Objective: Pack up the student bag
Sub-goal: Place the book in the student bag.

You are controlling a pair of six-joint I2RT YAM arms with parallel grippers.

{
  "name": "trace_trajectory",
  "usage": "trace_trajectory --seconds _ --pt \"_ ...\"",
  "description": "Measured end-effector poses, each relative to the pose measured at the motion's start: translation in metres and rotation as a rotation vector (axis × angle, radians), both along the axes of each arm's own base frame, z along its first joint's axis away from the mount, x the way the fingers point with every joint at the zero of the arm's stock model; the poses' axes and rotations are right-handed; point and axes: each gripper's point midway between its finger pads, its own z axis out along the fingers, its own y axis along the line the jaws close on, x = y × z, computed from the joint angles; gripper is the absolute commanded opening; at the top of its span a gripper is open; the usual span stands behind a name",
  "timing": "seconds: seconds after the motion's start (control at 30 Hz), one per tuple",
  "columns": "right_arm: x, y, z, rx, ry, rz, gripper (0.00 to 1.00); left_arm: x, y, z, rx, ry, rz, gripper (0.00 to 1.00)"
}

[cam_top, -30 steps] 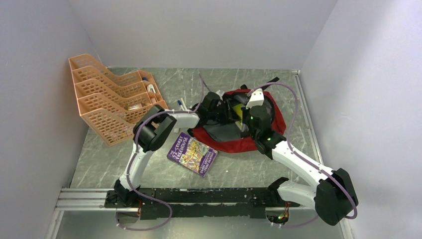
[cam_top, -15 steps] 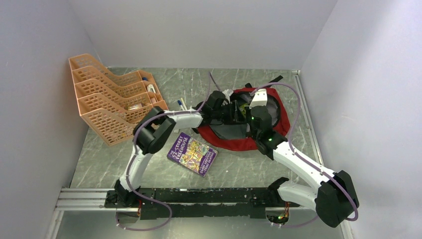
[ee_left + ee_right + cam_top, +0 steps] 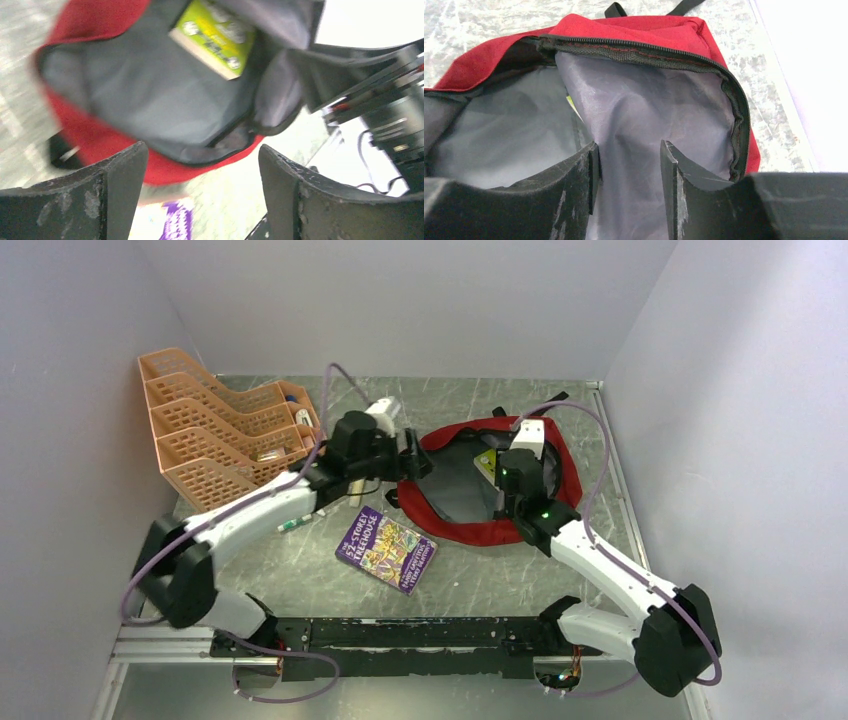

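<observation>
While both arms reach out from their bases at the near edge, a purple book [image 3: 386,551] lies flat on the surface [image 3: 480,585], left of centre. It sits just beside the near-left edge of the bag [image 3: 460,532]; whether the two touch cannot be told.

The bag lies right of centre, in the middle of the surface. Its mouth gapes wide, and the red shell forms a ring around the grey lining [image 3: 639,110].

Left pincer [image 3: 202,152]: at the bag's left rim, released, jaws wide apart with nothing between them. Its camera looks across the open mouth.

Right pincer [image 3: 629,147]: over the right part of the opening, jaws parted and gripping nothing. A fold of lining shows beyond the gap.

A green book [image 3: 214,37] lies inside the bag, on the lining, close beside the right pincer. A black zip [image 3: 634,47] runs along the far rim of the mouth. Black straps [image 3: 550,400] trail from the bag's far right edge onto the surface.

An orange rack [image 3: 215,440] stands at the far left, next to the left wall and well apart from the bag. It holds small items too small to identify.
</observation>
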Motion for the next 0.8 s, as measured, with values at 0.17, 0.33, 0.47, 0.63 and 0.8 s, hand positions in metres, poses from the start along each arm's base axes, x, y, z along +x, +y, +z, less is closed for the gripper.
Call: trace_trajectory --seconds 0.17,0.33,0.47,0.63,0.8 --pt "-0.006 0.009 0.023 0.12 0.027 -0.005 0.59 -0.016 0.09 -0.001 0.14 -0.055 0.201 0.98" --pt "-0.019 0.011 0.054 0.246 -0.001 0.001 0.72 -0.035 0.157 0.001 0.223 -0.097 0.361 0.97" --pt "-0.029 0.017 0.068 0.318 0.025 0.024 0.75 -0.047 0.187 -0.009 0.282 -0.099 0.427 0.98" --pt "-0.042 0.034 0.063 0.376 0.076 0.121 0.74 -0.054 0.202 -0.026 0.357 -0.083 0.44 0.98" --pt "-0.058 0.066 0.046 0.505 0.169 0.254 0.74 -0.054 0.205 -0.047 0.421 -0.046 0.429 0.98"
